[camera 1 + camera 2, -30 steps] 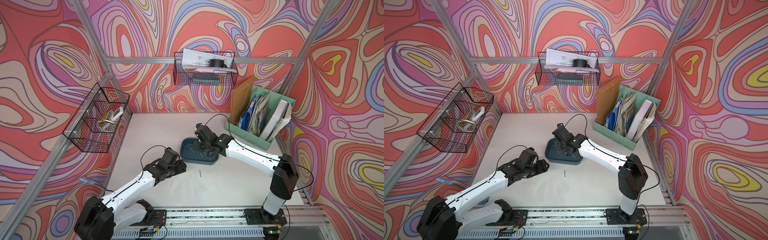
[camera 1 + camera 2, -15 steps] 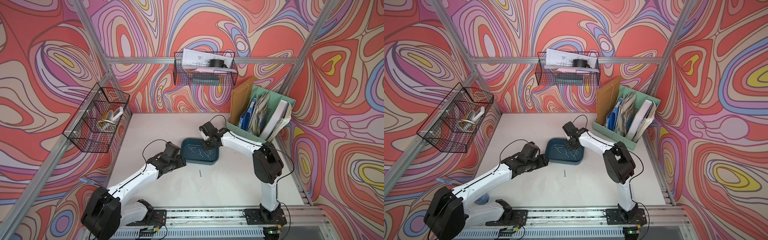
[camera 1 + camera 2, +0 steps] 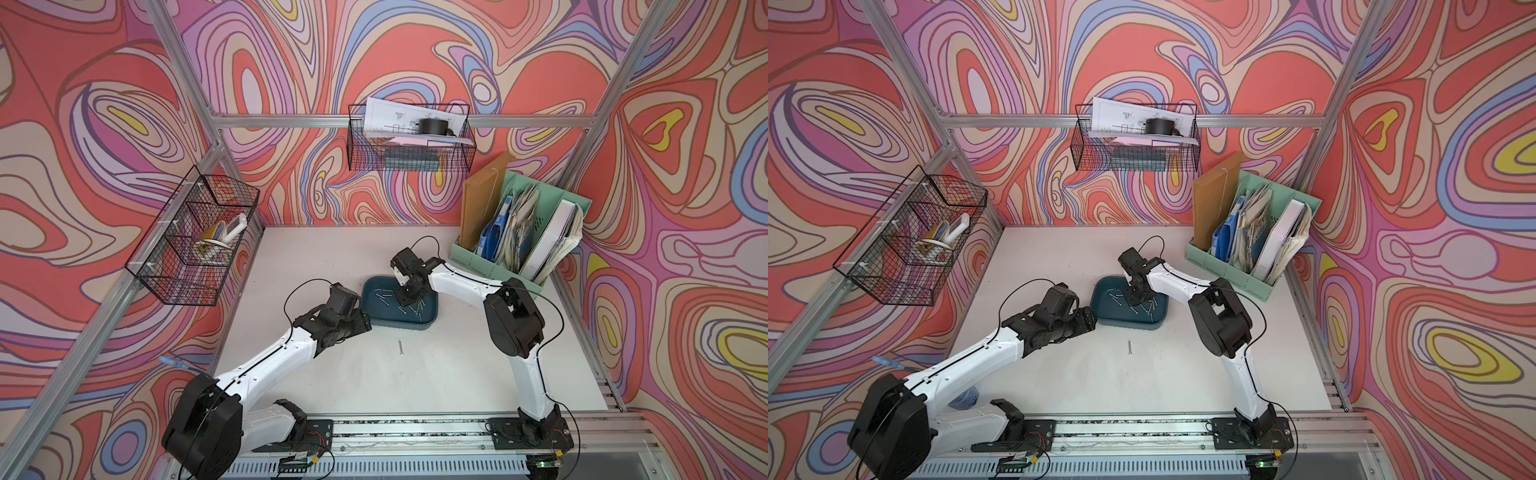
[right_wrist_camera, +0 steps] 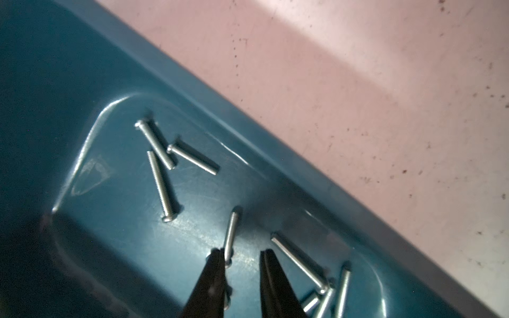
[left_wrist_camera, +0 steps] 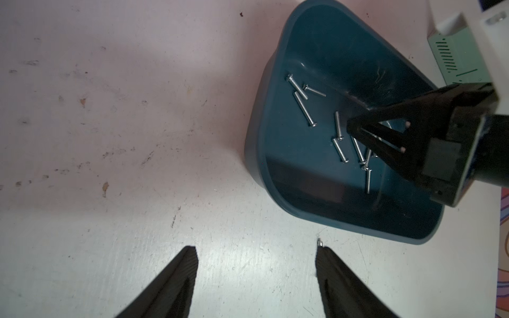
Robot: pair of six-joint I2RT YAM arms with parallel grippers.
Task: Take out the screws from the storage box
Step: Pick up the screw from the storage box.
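At table [image 3: 332,257] centre sits the storage box [image 3: 428,322], most screws [image 4: 162,187] unremoved; a lone screw [image 3: 400,347] lies out at its six o'clock. The right gripper [image 4: 241,253], jaws narrowly apart, brackets one screw's head, unclamped. The left gripper [image 5: 256,250] gapes empty at eight o'clock. The right gripper hides some screws, so their count is uncertain.
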